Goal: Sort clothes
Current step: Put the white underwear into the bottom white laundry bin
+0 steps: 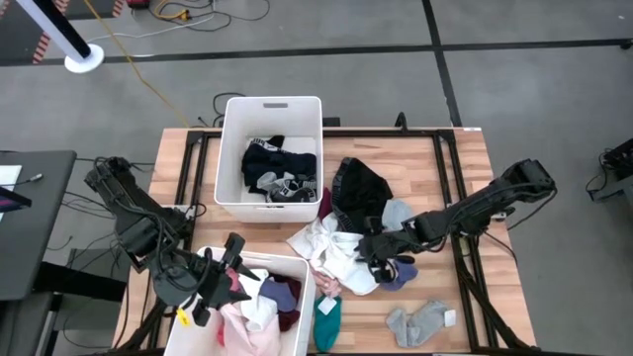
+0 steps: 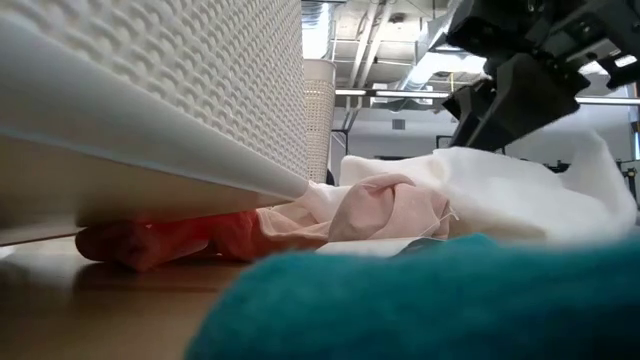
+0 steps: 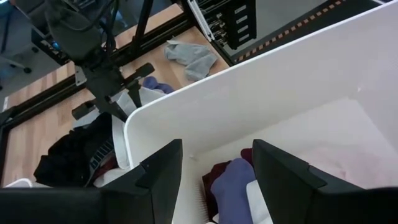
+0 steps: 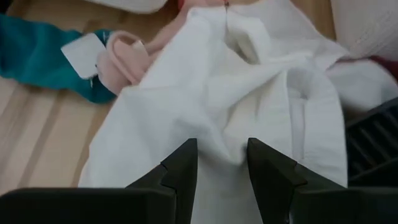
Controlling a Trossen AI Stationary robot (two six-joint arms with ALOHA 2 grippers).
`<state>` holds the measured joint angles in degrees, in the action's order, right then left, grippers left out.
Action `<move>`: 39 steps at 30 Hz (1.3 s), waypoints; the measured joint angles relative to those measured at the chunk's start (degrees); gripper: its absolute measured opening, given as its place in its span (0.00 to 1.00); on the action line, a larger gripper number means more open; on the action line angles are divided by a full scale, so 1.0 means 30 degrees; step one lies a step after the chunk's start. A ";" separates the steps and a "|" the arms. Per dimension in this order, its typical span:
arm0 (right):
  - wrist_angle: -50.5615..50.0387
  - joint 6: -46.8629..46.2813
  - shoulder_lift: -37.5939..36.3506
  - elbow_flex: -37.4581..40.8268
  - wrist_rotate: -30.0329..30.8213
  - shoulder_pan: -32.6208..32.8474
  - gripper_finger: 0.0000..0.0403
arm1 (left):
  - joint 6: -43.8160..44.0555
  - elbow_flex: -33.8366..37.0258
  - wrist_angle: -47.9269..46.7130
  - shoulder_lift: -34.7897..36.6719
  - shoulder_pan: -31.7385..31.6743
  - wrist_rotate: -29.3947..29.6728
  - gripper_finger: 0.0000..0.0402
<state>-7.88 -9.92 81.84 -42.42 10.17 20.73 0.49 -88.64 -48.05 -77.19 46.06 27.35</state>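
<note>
The white garment (image 4: 249, 93) lies crumpled on the bench (image 1: 465, 178), directly under the right gripper (image 4: 222, 163), whose fingers stand slightly apart over a raised fold, a stance that suggests a pinch is being lined up. Just beyond the gripper lie a pink piece (image 4: 124, 59) and a teal sock (image 4: 37, 43); a black garment (image 1: 358, 186) and grey socks (image 1: 420, 318) sit to either side. The left gripper (image 3: 214, 165) hovers with fingers partly open above the near bin (image 1: 309, 287), over purple and maroon pieces (image 3: 230, 180) already dropped there. The far bin (image 1: 232, 148) holds dark items.
</note>
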 joint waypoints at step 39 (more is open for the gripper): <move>-0.3102 0.5972 -0.0044 -0.6922 0.2659 0.2559 0.00 | -0.2919 0.0015 0.2977 -0.0006 -0.0656 0.0036 0.47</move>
<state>-17.18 8.00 81.71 -63.19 18.15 28.41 -8.27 -88.60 -39.12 -77.21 44.10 27.46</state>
